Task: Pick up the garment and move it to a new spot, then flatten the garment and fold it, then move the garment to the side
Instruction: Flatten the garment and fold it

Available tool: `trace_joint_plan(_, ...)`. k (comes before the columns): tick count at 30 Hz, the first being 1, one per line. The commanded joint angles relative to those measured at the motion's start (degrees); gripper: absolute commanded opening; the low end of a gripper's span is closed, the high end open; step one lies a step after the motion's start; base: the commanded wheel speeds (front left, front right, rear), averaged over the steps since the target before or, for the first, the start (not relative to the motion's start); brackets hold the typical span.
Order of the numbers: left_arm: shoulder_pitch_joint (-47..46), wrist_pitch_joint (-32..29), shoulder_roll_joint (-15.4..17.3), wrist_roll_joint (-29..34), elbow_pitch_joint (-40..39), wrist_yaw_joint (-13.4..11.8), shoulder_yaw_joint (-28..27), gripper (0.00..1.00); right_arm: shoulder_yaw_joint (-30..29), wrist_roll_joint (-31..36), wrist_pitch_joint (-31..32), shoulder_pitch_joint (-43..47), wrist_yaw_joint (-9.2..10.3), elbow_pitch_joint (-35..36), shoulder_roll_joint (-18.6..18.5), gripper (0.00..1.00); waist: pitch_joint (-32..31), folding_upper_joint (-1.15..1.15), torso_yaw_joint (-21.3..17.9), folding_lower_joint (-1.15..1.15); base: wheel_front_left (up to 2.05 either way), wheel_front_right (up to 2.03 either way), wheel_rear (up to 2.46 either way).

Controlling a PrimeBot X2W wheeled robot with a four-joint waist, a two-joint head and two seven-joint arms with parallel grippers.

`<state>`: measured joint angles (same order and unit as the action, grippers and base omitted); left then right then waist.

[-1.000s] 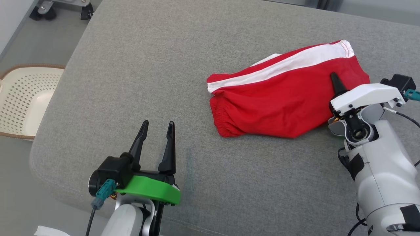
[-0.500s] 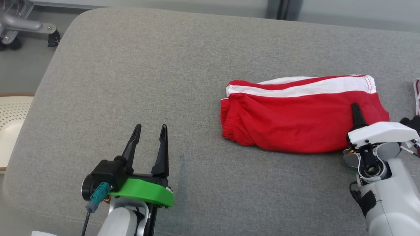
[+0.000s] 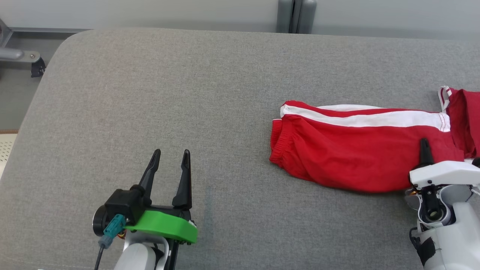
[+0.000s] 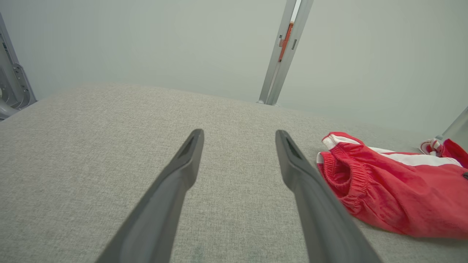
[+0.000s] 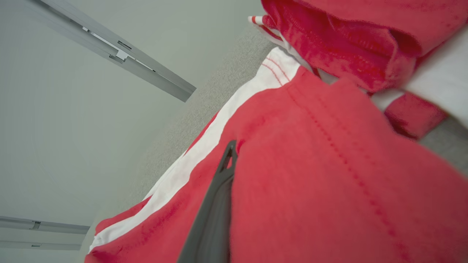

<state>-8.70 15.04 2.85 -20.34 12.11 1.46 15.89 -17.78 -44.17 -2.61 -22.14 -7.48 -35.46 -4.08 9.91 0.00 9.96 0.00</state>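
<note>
Garment (image 3: 356,150): red shorts, white stripe, toward the right end of the grey padded surface (image 3: 187,93).
Right gripper (image 3: 424,150): closed, pinching the garment's near edge; one finger is hidden under cloth.
Left gripper (image 3: 170,168): fingers apart, empty, near the front edge.
Further red cloth (image 3: 463,120): cut off at right; whether it is the same garment is unclear.

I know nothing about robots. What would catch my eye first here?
The red garment with its white stripe, lying on the right of the grey padded surface, stands out most. The right hand is pinched shut on its near edge, while the left hand, on a green mount, hangs open at lower left.
</note>
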Motion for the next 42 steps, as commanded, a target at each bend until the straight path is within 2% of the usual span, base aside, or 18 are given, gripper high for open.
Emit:
trace_joint_plan(1,-0.14,0.16,0.12,0.48,0.19,0.1,0.11,1.0,0.63,1.31,-0.69,-1.35,-0.02,0.37,0.13,0.0,0.02,0.0,0.07,0.0,0.0,0.0,0.0)
trace_joint_plan(6,-0.66,0.16,0.13,0.37,0.57,0.23,0.74,1.0,4.71,4.27,-2.13,-3.15,-0.02,2.78,0.56,0.0,-0.37,0.0,0.92,0.0,0.0,0.0,0.0)
trace_joint_plan(17,1.15,0.15,0.12,-0.34,1.27,-0.09,0.55,1.0,22.76,4.96,-3.24,0.0,-0.02,11.14,0.81,0.0,-2.18,0.0,3.92,0.0,0.0,0.0,0.0)
trace_joint_plan(21,1.29,0.15,0.12,-0.58,1.2,-0.22,0.7,1.0,27.19,5.5,-3.77,0.91,-0.02,10.62,0.13,0.0,-2.47,0.0,4.97,0.0,0.0,0.0,0.0)
trace_joint_plan(28,1.59,0.15,0.12,-0.77,1.08,-0.35,0.74,1.0,31.2,5.33,-4.55,-0.37,-0.02,7.66,-0.13,0.0,-2.27,0.0,6.24,0.0,0.0,0.0,0.0)
trace_joint_plan(29,1.59,0.16,0.12,-0.79,1.07,-0.36,0.76,1.0,32.4,5.46,-4.63,-0.67,-0.02,7.62,-0.12,0.47,-2.19,0.0,6.37,0.0,0.0,0.0,0.0)
trace_joint_plan(30,1.63,0.16,0.12,-0.82,1.05,-0.39,0.74,1.0,33.31,5.25,-4.87,-0.71,-0.02,7.68,-0.06,1.0,-2.12,0.0,6.45,0.0,0.0,0.0,0.0)
trace_joint_plan(42,1.28,0.15,0.12,-1.12,1.34,-0.43,0.79,1.0,44.95,3.84,-2.37,-0.43,-0.02,4.54,-0.27,1.0,-2.01,0.0,6.24,0.0,0.0,0.0,0.0)
